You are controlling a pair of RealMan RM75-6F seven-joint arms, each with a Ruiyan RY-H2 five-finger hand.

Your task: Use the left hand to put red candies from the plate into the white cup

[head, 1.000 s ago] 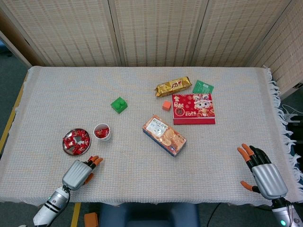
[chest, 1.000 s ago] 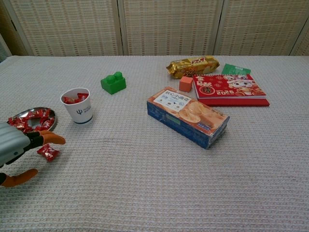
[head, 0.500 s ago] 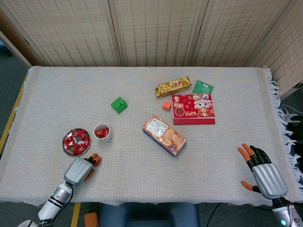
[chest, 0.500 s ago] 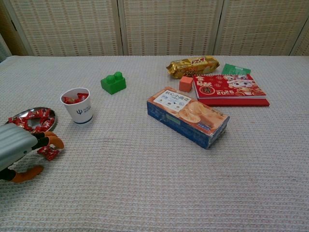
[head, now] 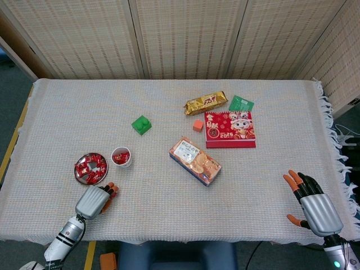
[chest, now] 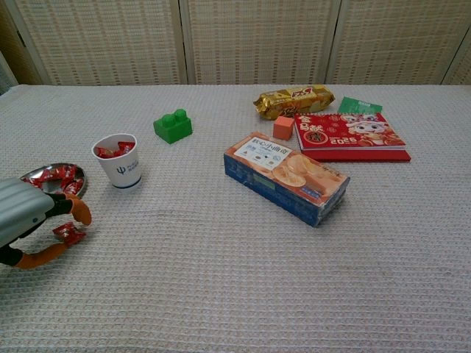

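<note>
A small metal plate (head: pixel 79 174) (chest: pixel 31 176) of red candies sits near the table's front left. The white cup (head: pixel 121 157) (chest: pixel 118 163) stands just right of it, with a few red candies inside. One loose red candy (chest: pixel 68 233) lies on the cloth in front of the plate. My left hand (head: pixel 94 200) (chest: pixel 29 218) is low over it and has it, not yet gripped, between an upper finger and the thumb. The head view shows a bit of this candy by the fingertips. My right hand (head: pixel 313 207) rests at the front right edge with its fingers spread, holding nothing.
A green brick (head: pixel 141 124) lies behind the cup. A blue and orange biscuit box (head: pixel 194 160) lies mid-table. Behind it are a small orange cube (head: pixel 197 125), a red booklet (head: pixel 229 129), a gold snack packet (head: pixel 206 102) and a green packet (head: pixel 241 103).
My left hand has moved forward and down over the loose candy, and its thumb and fingers have closed in on it. The right hand has barely shifted.
</note>
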